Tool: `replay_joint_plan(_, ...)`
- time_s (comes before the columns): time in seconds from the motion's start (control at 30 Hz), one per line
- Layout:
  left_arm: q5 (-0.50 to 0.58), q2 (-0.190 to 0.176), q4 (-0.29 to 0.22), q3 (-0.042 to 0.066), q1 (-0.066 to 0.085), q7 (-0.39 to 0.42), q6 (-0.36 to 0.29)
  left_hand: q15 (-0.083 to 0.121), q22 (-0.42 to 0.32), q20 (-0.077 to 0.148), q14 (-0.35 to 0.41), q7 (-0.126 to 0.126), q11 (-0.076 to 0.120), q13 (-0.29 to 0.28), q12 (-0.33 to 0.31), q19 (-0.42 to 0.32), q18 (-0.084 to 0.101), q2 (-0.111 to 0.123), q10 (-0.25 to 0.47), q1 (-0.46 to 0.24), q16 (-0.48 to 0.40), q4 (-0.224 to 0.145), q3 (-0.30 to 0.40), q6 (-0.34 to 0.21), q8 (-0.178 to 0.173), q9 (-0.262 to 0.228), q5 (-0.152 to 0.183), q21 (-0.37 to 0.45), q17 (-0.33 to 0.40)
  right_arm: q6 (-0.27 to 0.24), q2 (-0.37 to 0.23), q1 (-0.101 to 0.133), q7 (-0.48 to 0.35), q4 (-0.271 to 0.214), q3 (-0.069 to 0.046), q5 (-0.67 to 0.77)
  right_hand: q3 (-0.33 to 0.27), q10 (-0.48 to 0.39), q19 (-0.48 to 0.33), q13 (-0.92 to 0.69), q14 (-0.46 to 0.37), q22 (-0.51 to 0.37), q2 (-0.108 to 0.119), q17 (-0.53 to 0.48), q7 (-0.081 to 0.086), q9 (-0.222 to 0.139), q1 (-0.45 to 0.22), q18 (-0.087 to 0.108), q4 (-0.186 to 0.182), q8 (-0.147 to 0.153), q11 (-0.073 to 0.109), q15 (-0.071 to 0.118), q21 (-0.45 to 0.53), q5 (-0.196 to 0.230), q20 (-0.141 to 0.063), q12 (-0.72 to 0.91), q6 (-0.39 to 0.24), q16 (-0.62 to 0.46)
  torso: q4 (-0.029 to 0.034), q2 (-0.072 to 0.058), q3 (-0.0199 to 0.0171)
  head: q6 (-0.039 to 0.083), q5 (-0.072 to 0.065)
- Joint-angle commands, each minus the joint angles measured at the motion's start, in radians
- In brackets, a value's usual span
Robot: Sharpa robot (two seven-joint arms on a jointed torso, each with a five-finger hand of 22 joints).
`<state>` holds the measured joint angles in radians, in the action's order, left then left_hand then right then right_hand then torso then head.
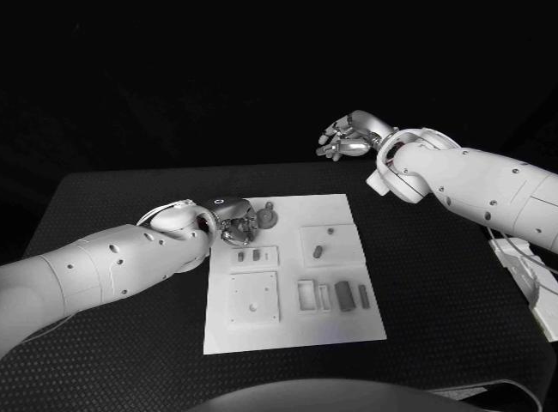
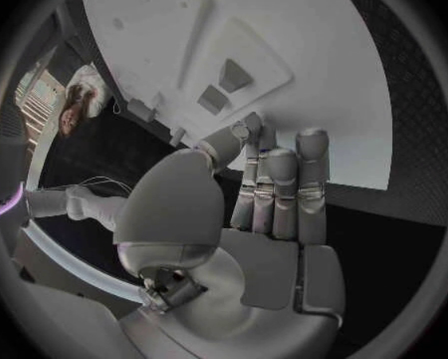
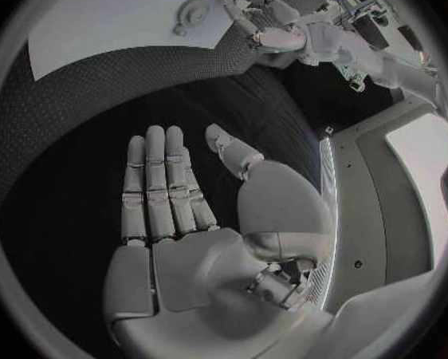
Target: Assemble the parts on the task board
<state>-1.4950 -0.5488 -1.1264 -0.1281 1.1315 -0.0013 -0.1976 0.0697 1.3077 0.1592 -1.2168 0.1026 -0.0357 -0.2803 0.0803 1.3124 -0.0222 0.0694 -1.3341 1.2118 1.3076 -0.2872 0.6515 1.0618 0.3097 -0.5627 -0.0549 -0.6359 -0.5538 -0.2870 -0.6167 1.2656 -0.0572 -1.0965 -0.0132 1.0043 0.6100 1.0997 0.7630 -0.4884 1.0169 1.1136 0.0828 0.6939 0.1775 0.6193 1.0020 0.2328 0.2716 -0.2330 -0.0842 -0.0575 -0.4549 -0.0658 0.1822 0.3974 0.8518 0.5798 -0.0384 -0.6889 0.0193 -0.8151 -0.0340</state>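
The white task board [image 1: 292, 330] lies in the middle of the table. My left hand [image 1: 236, 220] is low over its far left corner, right beside a round grey part [image 1: 267, 215]. In the left wrist view its fingers [image 2: 284, 183] reach straight out over the board [image 2: 334, 80] with the thumb tip against a fingertip; whether anything is pinched there is hidden. A small dark part [image 1: 318, 251] lies on a raised block, and more dark parts [image 1: 345, 294] stand near the board's right side. My right hand [image 1: 345, 137] is raised beyond the far table edge, its fingers [image 3: 159, 183] close together and its palm bare.
A white box with cables [image 1: 536, 283] lies at the table's right edge. Bare black table [image 1: 118, 206] stretches left of the board and between the board and the right arm.
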Motion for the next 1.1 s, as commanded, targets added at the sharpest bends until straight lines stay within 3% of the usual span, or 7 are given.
replay_joint_plan(0.03,-0.016,0.002,-0.016,-0.011,-0.011,0.010,0.071,0.008,0.006,0.008,-0.012,-0.002,0.002,-0.007,0.009,0.002,-0.122,-0.005,-0.009,-0.007,0.001,0.002,0.003,0.008,0.004,-0.003,-0.006,0.006,-0.001,0.007,-0.001,0.000,-0.009,0.000,0.000,0.000,-0.008,0.001,-0.003,0.001,0.005,0.002,0.001,0.001,0.004,-0.001,0.010,0.011,0.000,0.003,0.003,0.000,0.006,-0.002,0.005,-0.005,0.000,-0.004,0.0006,0.000,0.0002,-0.001,-0.002)
replay_joint_plan(0.73,-0.015,0.002,0.000,-0.017,-0.011,-0.001,0.055,0.009,0.008,0.010,-0.006,-0.001,0.003,-0.010,0.005,-0.002,-0.117,-0.004,-0.009,-0.010,0.004,0.002,0.002,0.005,0.001,-0.004,-0.007,0.012,-0.005,0.007,0.000,0.000,-0.009,0.000,0.000,0.000,-0.009,0.001,-0.004,0.002,0.005,0.002,0.001,0.004,0.004,-0.001,0.010,0.012,0.000,0.003,0.003,0.000,0.007,-0.002,0.006,-0.005,0.000,-0.007,0.0016,0.000,0.0013,-0.002,-0.003)
replay_joint_plan(0.93,0.020,0.001,0.002,-0.017,-0.011,0.007,0.017,0.002,0.011,0.009,0.011,0.032,-0.005,-0.011,-0.009,-0.009,-0.112,0.010,0.009,-0.018,-0.003,0.002,-0.012,-0.079,-0.047,0.017,-0.001,0.021,-0.004,0.007,-0.001,0.000,-0.008,-0.001,0.000,0.000,-0.009,0.000,-0.004,0.003,0.004,0.002,0.001,0.005,0.005,-0.002,0.010,0.012,0.000,0.004,0.003,0.000,0.008,-0.002,0.006,-0.005,0.000,-0.009,0.0012,0.000,0.0007,-0.002,-0.003)
replay_joint_plan(1.0,0.019,0.000,0.003,-0.017,-0.011,0.008,0.014,0.000,0.012,0.008,0.013,0.031,-0.008,-0.011,-0.012,-0.010,-0.111,0.017,0.016,-0.016,-0.003,0.002,-0.014,-0.124,-0.072,0.030,-0.001,0.023,-0.004,0.008,-0.001,0.000,-0.008,0.000,0.000,0.000,-0.009,0.000,-0.005,0.003,0.004,0.002,0.002,0.005,0.005,-0.002,0.010,0.012,0.000,0.004,0.003,0.000,0.008,-0.002,0.006,-0.005,-0.001,-0.009,0.0010,0.000,0.0008,-0.002,-0.003)
replay_joint_plan(1.1,0.027,-0.001,0.004,-0.017,-0.011,0.010,0.009,-0.001,0.013,0.007,0.015,0.032,-0.008,-0.013,-0.011,-0.011,-0.111,0.022,0.018,-0.018,-0.003,0.004,-0.019,-0.147,-0.083,0.038,-0.001,0.025,-0.004,0.007,-0.002,0.000,-0.007,0.000,0.000,0.000,-0.009,0.000,-0.005,0.004,0.004,0.003,0.002,0.006,0.005,-0.002,0.011,0.012,0.001,0.004,0.003,0.000,0.008,-0.002,0.006,-0.005,-0.001,-0.010,0.0009,0.000,0.0009,-0.002,-0.003)
